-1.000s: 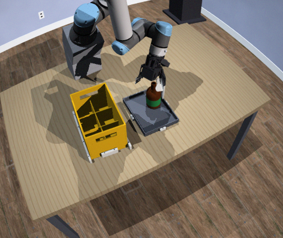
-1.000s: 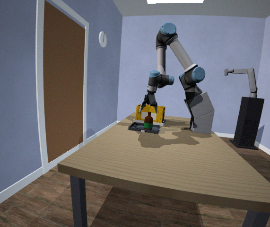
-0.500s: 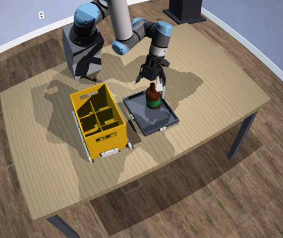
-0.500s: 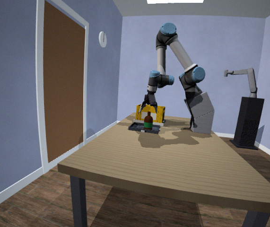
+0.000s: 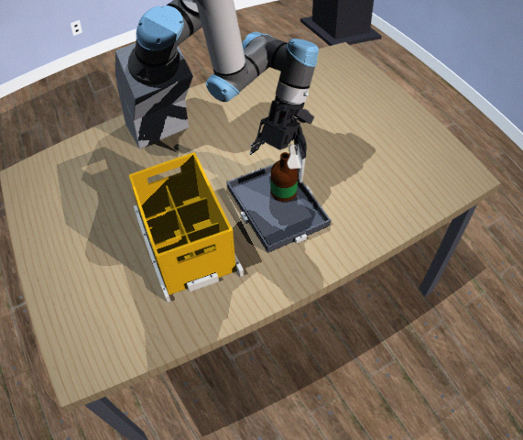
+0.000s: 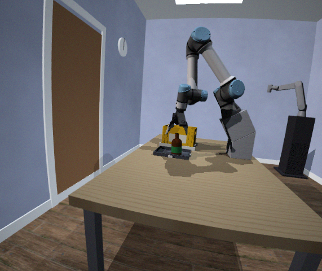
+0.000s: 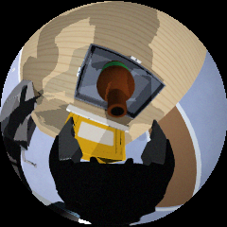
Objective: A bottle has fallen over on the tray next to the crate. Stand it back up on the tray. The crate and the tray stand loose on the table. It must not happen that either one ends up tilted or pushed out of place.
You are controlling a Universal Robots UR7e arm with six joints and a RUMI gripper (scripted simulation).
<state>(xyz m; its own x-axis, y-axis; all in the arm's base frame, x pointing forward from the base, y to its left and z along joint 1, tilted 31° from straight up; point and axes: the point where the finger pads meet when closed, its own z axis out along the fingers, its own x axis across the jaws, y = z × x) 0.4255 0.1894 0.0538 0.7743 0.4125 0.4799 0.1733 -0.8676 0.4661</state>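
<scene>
The brown bottle (image 5: 283,176) (image 6: 176,143) (image 7: 114,81) with a green label stands upright on the dark grey tray (image 5: 257,204) (image 6: 161,152), toward the rim away from the table's front edge. It looks straight in the top and exterior views. My gripper (image 5: 277,163) (image 6: 176,133) (image 7: 113,119) is open and empty, pointing down with its fingertips at about the height of the bottle's neck. In the wrist view the bottle's mouth shows just beyond the fingertips. The yellow crate (image 5: 194,270) (image 6: 192,136) (image 7: 113,152) stands upright beside the tray, its compartments empty.
White blocks (image 5: 202,281) sit along the crate's base. Small white blocks (image 5: 300,237) also sit at the tray's edges. The arm's grey base (image 5: 153,102) (image 6: 241,138) stands at the table's far side. A second arm (image 6: 300,96) on a black pedestal stands off the table.
</scene>
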